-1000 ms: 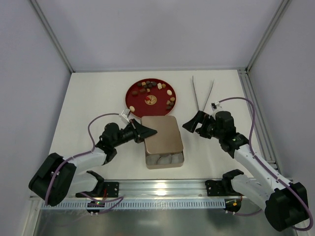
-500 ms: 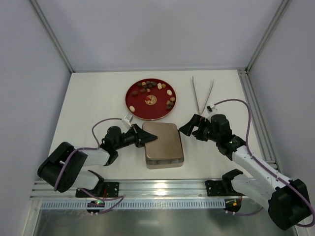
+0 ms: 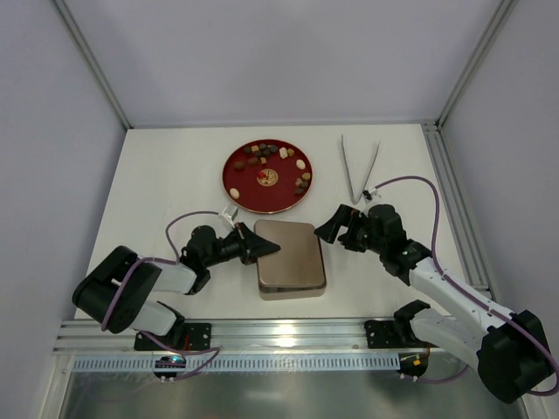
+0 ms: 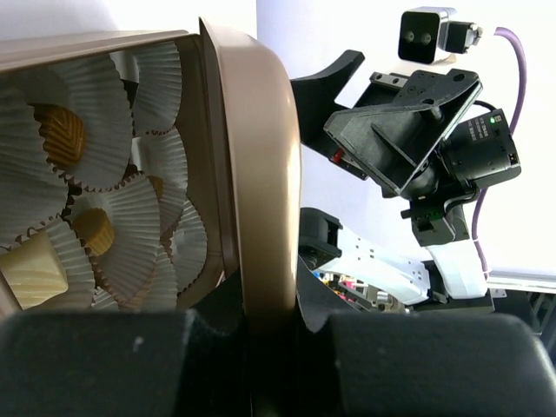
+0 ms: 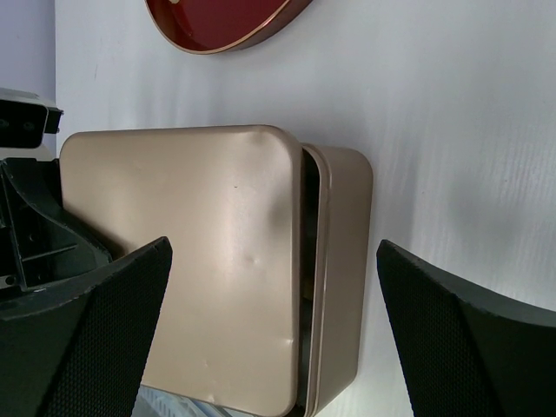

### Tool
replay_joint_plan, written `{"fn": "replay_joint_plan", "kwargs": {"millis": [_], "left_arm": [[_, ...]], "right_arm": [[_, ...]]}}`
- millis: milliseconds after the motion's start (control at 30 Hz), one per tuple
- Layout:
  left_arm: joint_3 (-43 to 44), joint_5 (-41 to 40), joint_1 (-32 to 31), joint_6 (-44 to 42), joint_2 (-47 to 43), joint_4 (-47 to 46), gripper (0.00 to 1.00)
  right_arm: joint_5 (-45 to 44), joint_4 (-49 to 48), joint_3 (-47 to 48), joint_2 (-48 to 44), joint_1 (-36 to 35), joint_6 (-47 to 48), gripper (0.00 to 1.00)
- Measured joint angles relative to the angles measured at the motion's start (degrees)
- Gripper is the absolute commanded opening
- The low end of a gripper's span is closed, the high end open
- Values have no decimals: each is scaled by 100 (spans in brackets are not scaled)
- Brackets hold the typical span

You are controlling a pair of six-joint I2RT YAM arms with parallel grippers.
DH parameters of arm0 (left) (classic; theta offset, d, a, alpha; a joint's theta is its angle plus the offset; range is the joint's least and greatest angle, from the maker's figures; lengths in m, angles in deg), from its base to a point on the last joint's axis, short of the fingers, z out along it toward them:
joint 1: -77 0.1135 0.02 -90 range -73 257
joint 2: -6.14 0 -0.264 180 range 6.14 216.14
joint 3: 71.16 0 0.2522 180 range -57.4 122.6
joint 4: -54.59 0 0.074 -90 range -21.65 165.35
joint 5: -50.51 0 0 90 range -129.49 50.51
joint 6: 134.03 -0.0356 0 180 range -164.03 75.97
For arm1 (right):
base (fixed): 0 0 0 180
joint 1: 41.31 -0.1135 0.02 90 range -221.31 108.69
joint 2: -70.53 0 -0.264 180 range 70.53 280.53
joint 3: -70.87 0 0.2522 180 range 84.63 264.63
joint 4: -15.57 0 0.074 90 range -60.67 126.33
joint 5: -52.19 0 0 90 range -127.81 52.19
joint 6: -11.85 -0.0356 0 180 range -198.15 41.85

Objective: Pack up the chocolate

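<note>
Your left gripper (image 3: 265, 248) clamps the gold square metal lid (image 5: 182, 261) atop its tin (image 5: 344, 261); your right gripper (image 3: 335, 229) hangs beside that tin, jaws spread wide

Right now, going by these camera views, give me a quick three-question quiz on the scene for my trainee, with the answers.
1. True or false: the right gripper is clamped on the tweezers.
2. What does the left gripper pinch? A) a chocolate B) the tin lid C) the tweezers
3. Where do the loose chocolates lie?

Key:
1. False. It is open and hangs beside the tin.
2. B.
3. On the red plate.
</note>
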State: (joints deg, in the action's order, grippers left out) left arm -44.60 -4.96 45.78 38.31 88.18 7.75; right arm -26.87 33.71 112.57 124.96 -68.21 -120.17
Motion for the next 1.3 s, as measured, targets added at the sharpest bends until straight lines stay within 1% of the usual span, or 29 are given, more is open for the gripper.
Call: {"fn": "replay_joint_plan", "kwargs": {"millis": [333, 667, 800, 833, 867, 900, 967, 1067, 1167, 1300], "left_arm": [[-85, 133, 4, 0, 125, -127, 6], [-136, 278, 122, -44, 131, -9, 21], [-136, 310, 179, -186, 13, 376, 30], [-133, 315, 199, -225, -57, 501, 35], [-125, 321, 212, -302, -144, 651, 36], [-101, 326, 223, -363, -247, 850, 41], [-24, 328, 240, -507, -437, 1239, 44], [122, 358, 295, -732, -691, 1757, 46], [210, 391, 404, -905, -839, 2118, 49], [216, 457, 562, -1064, -992, 2562, 57]], "right_arm": [[-79, -20, -81, 0, -48, -15, 100], [-118, -94, -146, 85, -109, -17, 100], [-140, -98, -151, 111, -142, -20, 100], [-142, -101, -151, 111, -149, -20, 100], [-146, -105, -151, 111, -157, -20, 100], [-153, -109, -153, 111, -160, -20, 100], [-166, -114, -153, 111, -166, -20, 100], [-186, -133, -153, 140, -173, -20, 100], [-192, -136, -153, 186, -195, -22, 100], [-205, -136, -153, 199, -205, -22, 100]]}}
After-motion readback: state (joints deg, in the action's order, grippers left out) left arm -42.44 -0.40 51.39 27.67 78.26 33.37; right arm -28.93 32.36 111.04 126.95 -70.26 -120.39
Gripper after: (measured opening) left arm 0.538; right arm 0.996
